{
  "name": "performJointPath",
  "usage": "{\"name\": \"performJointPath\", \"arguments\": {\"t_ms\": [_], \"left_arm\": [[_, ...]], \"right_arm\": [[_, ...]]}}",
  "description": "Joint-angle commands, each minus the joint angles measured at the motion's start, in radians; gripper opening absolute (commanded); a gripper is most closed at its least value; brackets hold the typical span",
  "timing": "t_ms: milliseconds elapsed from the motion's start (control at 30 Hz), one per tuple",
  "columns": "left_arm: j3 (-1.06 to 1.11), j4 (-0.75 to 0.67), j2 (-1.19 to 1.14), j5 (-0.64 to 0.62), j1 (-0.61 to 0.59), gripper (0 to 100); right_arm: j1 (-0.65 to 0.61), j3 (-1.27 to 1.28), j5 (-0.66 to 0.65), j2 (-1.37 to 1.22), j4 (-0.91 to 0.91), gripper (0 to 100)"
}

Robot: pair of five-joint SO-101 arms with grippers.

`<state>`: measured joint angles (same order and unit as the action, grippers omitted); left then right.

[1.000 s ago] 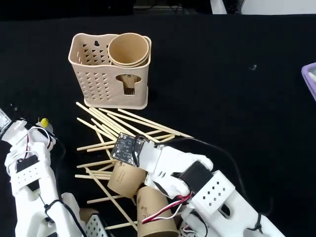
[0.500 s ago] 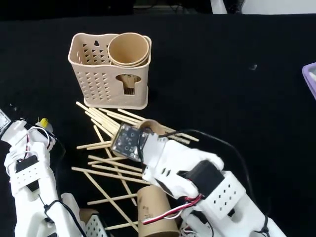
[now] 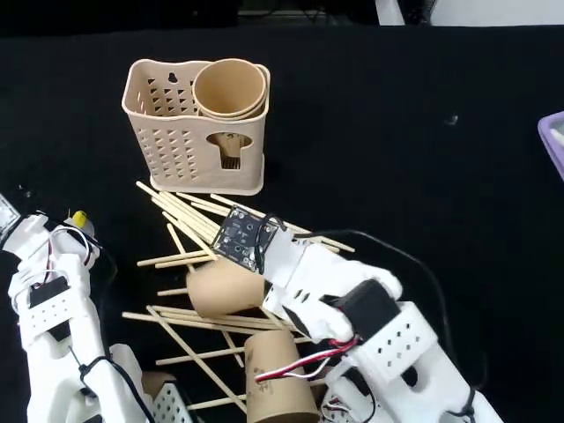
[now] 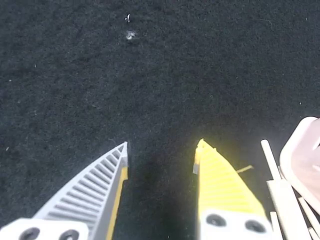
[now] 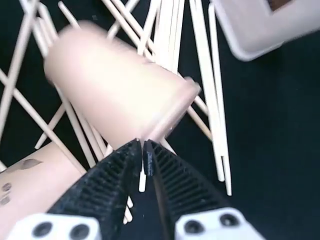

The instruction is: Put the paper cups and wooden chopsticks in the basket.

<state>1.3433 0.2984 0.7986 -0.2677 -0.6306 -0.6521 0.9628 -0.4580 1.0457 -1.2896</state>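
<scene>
One second of work, and plenty moved. Back then, had the paper cup [image 3: 222, 288] lying lower down among the wooden chopsticks [image 3: 189, 211], right under the right gripper [image 5: 142, 146]. Half a second later, lifted it up and closer to the basket [image 3: 167, 150]. Now it's loose and sideways, seemingly on the sticks, a little way short of the basket. Jaws fully closed with nothing between them, the cup just beyond the tips. Knocked a few sticks about on the way too, so some lie at new angles.

Kept the left gripper [image 4: 161, 162] parked by the near left side of the table [image 3: 423, 176], jaws partly open, nothing in them, only black cloth below.

The cup isn't in the grip yet, so no step closer to done. Next: open the jaws, grasp the cup, carry across and drop onto the stacked cups [image 3: 229, 88] in the basket's right-hand part. Could slip, if held by the rim alone, so best go slowly. After that, still to fetch: another cup [image 3: 278, 383] lying by the arm, plus all the sticks.
</scene>
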Motion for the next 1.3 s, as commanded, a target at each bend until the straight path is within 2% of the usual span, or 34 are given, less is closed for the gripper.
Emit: {"name": "performJointPath", "arguments": {"t_ms": [0, 167, 300, 400, 500, 767, 1000, 1267], "left_arm": [[-0.004, -0.012, 0.015, -0.002, 0.013, 22], [-0.004, -0.014, 0.014, -0.002, 0.013, 22], [-0.004, -0.017, 0.012, -0.002, 0.013, 22], [-0.004, -0.017, 0.012, -0.002, 0.013, 22], [-0.004, -0.017, 0.012, -0.002, 0.013, 22], [-0.004, -0.017, 0.012, -0.002, 0.013, 22], [-0.004, -0.017, 0.012, -0.002, 0.013, 22], [-0.004, -0.017, 0.012, -0.002, 0.013, 22]], "right_arm": [[0.015, 0.035, -0.011, 0.025, 0.078, 1.1], [0.014, 0.024, -0.009, 0.025, 0.083, 2.1], [0.014, -0.031, 0.104, 0.025, 0.040, 16.1], [-0.005, -0.033, 0.230, 0.019, 0.084, 24.1], [-0.049, -0.001, 0.316, 0.019, 0.181, 22.6], [-0.219, 0.008, 0.328, 0.018, 0.232, 22.7], [-0.218, 0.088, 0.328, 0.018, 0.371, 22.7], [-0.218, 0.096, 0.328, 0.016, 0.382, 22.7]]}}
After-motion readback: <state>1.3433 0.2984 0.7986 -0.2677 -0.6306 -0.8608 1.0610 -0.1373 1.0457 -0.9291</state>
